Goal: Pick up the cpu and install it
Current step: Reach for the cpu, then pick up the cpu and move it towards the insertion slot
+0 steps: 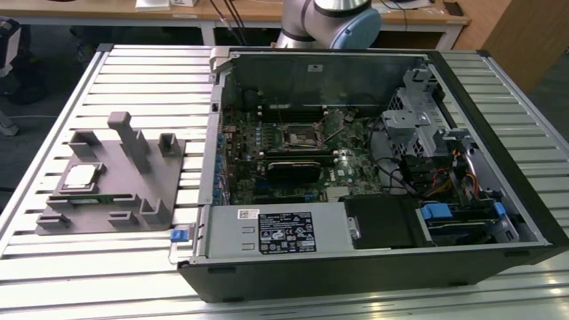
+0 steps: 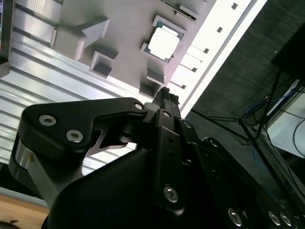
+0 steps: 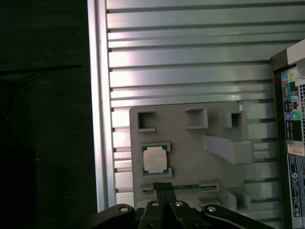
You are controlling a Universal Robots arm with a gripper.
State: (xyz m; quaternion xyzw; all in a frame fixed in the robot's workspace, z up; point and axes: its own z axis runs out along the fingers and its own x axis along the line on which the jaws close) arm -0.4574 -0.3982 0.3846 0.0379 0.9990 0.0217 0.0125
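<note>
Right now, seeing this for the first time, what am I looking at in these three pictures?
A robot arm rises at the far side of a slatted table. One camera watches from off the arm; two ride at its wrist. On the table lie an open computer case and a grey holder at the exterior view's left. The cpu, a small silver square, sits in the holder. The arm's fingers, in both wrist views, are shut and hold nothing.
</note>
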